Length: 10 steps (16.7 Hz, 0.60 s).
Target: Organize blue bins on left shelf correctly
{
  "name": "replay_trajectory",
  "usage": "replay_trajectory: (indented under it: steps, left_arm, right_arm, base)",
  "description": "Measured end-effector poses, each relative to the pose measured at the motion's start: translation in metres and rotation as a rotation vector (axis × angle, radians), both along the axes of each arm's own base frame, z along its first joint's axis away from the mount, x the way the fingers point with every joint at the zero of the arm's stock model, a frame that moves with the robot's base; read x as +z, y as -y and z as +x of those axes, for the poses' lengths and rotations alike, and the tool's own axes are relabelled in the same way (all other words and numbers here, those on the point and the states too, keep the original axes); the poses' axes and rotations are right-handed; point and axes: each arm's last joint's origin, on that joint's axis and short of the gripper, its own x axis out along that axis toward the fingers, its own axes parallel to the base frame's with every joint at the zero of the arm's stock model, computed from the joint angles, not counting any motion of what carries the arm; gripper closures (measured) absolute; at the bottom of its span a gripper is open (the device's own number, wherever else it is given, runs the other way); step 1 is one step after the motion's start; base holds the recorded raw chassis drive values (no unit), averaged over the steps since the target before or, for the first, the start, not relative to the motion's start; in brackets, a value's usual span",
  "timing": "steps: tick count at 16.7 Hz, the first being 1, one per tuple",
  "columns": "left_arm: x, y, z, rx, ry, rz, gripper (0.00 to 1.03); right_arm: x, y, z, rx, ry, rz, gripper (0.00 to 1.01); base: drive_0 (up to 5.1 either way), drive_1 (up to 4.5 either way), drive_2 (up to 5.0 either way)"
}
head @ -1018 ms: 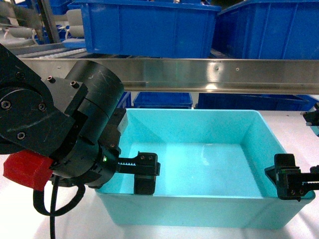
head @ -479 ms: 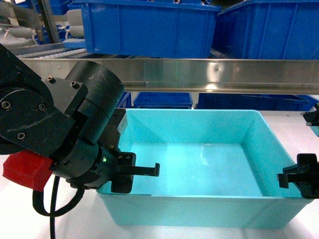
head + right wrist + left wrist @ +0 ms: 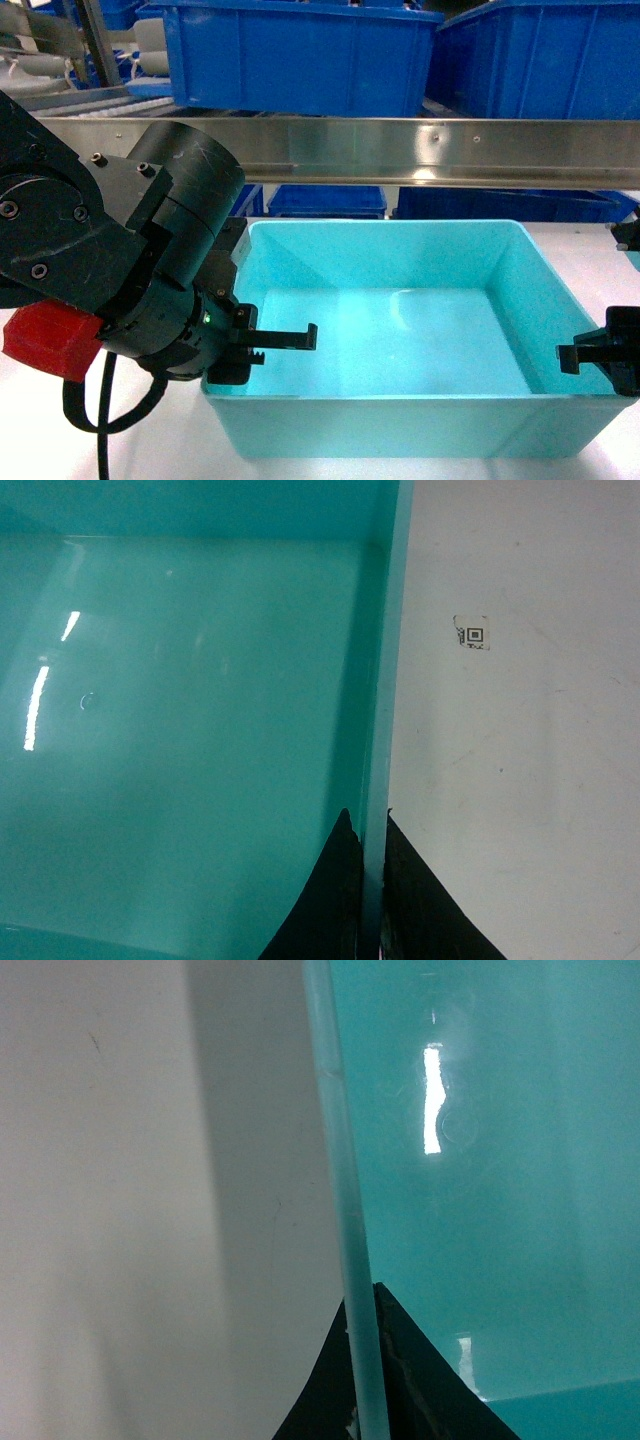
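Observation:
A pale turquoise blue bin point(image 3: 400, 330) stands empty on a white table, just in front of the left shelf point(image 3: 420, 150), whose steel bar crosses above it. My left gripper point(image 3: 238, 350) is shut on the bin's left wall. In the left wrist view that gripper point(image 3: 365, 1380) has a black finger on each side of the thin rim point(image 3: 340, 1160). At the opposite side my right gripper point(image 3: 603, 358) is shut on the right wall. In the right wrist view that gripper point(image 3: 372, 900) pinches the wall point(image 3: 385, 660) between both fingers.
Royal-blue crates point(image 3: 300, 55) sit on the shelf tier above the bar, and more point(image 3: 325, 200) on the tier behind the bin. The white table point(image 3: 520, 780) carries a small QR sticker point(image 3: 473, 633) to the right of the bin.
Both grippers have closed from wide open onto the bin's side walls. The bin has shifted very slightly.

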Motion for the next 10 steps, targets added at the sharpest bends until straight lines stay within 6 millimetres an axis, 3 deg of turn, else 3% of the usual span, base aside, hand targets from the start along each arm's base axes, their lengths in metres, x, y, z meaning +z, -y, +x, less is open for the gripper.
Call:
replay_trajectory:
  steps: [3, 7, 10]
  left_arm:
    - [0.0, -0.001, 0.001, 0.01, 0.007, 0.0, 1.01]
    - [0.057, -0.008, 0.013, 0.018, 0.149, -0.04, 1.01]
    - [0.074, -0.009, 0.017, 0.011, 0.185, -0.048, 1.01]
  right_arm:
    - [0.001, -0.001, 0.0, -0.011, 0.004, 0.003, 0.99]
    - [0.049, -0.006, 0.012, -0.03, 0.155, 0.045, 0.99]
    - [0.069, -0.008, 0.013, -0.025, 0.249, 0.051, 0.99]
  base:
    - [0.0, 0.0, 0.0]
    - [0.0, 0.0, 0.0]
    - [0.0, 0.0, 0.0]
